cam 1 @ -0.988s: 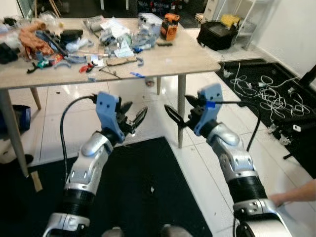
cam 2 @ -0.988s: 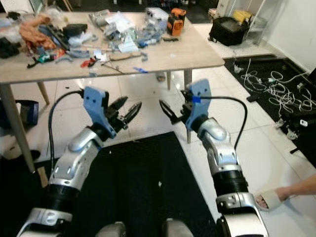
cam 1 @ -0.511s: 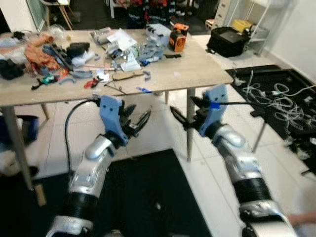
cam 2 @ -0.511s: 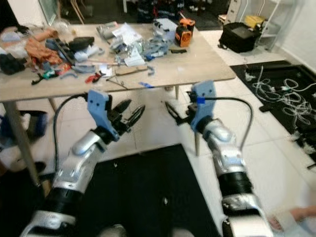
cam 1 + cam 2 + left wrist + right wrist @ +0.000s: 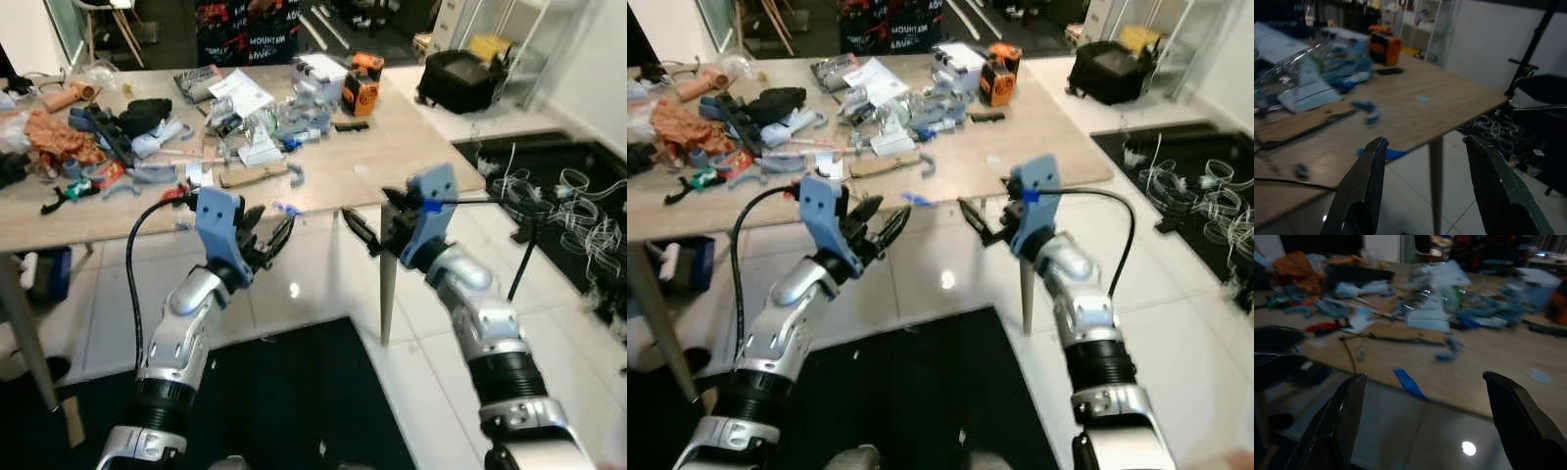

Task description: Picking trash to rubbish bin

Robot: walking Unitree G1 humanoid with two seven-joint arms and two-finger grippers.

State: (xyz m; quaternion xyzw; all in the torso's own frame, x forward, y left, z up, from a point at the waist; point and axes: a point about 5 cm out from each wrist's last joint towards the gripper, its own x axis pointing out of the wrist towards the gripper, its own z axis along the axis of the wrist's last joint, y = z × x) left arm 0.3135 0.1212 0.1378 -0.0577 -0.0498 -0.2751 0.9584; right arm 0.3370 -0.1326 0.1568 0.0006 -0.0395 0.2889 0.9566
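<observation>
With the left gripper [image 5: 277,235] and right gripper [image 5: 364,232] both spread and empty short of the cluttered table [image 5: 392,162], approach squarely toward the blue scrap [image 5: 287,209] at its edge.

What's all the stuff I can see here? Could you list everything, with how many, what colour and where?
Table: one, light wood, ahead of the robot.
Clutter: many pieces, mostly blue, white and clear, mid-table.
Blue scrap: one, at the near table edge.
Orange device: one, orange and black, far side of the table.
Orange cloth: one, table's left end.
Black bag: one, on the floor beyond the table, right.
White cables: a tangle, on the dark mat, right.
Black mat: one, under the robot.
Left gripper: black fingers, open, raised before the table.
Right gripper: black fingers, open, raised beside it.
</observation>
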